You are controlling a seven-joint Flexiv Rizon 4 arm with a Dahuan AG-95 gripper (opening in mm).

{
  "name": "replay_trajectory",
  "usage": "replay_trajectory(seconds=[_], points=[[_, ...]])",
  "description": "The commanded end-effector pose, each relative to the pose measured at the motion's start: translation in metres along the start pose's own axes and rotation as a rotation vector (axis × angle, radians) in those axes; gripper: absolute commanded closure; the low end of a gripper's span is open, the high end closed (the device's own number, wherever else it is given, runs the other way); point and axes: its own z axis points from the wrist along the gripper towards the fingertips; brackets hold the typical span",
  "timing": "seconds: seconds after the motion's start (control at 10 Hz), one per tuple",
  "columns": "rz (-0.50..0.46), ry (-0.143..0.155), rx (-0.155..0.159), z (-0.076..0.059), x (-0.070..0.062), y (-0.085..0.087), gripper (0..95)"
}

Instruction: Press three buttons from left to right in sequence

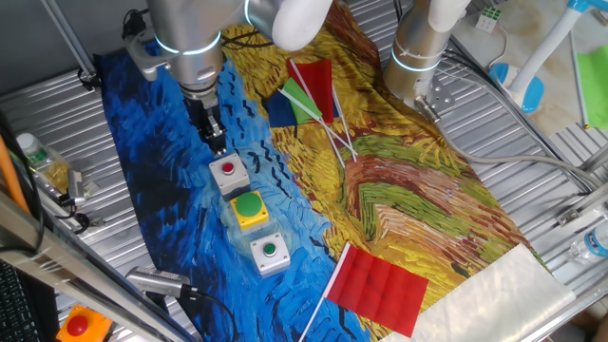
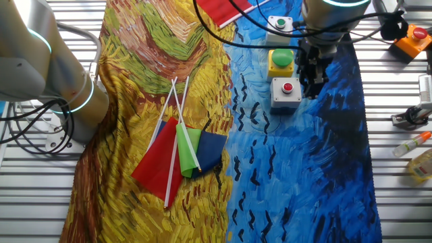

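One fixed view: gripper (image 1: pixel 218 144) hangs just above and behind red button (image 1: pixel 228 170); contact unclear. Big green button (image 1: pixel 249 206) and small green button (image 1: pixel 270 251) sit next in a row on the cloth (image 1: pixel 171 190). Finger state: cannot tell.

Other fixed view: gripper (image 2: pixel 312 84) just beside red button (image 2: pixel 287 87), not on it. Big green (image 2: pixel 281 57) and small green (image 2: pixel 281 23) lie beyond. Likely first press pending, all three left.

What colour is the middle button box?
Yellow box with a large green button, clearest in the fixed view showing all three boxes.
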Motion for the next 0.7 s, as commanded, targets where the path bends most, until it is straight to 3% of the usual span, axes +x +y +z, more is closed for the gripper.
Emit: replay_trajectory(seconds=[0.1,0.7], points=[[0.003,0.005,0.001,0.0006,-0.0008,-0.0001,38.0],[-0.005,0.014,0.002,0.0006,-0.0008,-0.0001,38.0]])
